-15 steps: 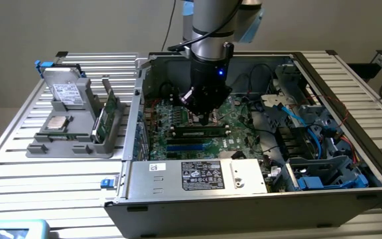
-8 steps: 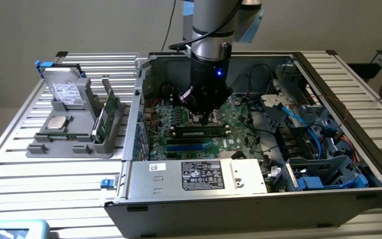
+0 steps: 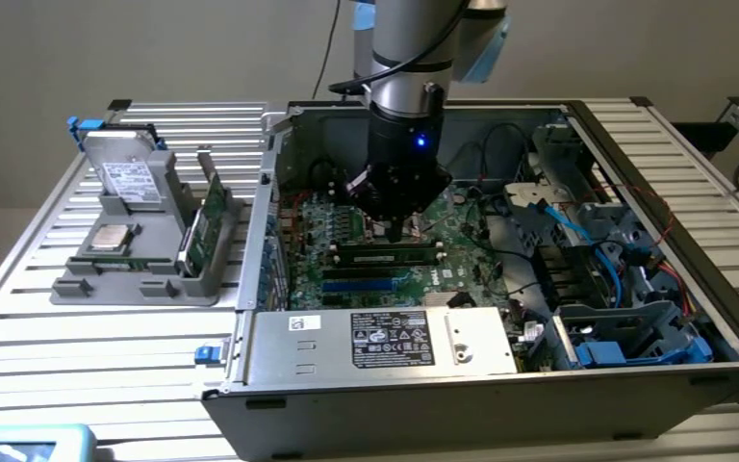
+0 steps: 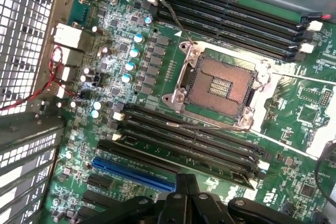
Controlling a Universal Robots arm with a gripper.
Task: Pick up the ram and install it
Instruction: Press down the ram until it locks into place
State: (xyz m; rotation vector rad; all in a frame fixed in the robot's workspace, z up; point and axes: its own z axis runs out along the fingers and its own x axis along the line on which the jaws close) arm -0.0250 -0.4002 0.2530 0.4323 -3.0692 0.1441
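A slatted metal bench (image 3: pixel 113 337) is carrying an open computer case (image 3: pixel 626 144). The gripper (image 3: pixel 396 234) is being held over the motherboard (image 3: pixel 344 226), fingers pressed together, nothing pinched. The ram (image 3: pixel 389 257) is being seen lying along the black slots (image 4: pixel 189 140) just below the fingertips. A grey parts tray (image 3: pixel 126 279) is sitting at the exterior view's left.

Robotics lab/test bench: open PC case (image 3: pixel 498 289) w/ bare motherboard (image 4: pixel 210 103) on slatted alu counter (image 3: pixel 88 327), parts fixture (image 3: pixel 139 269) alongside, plain wall.
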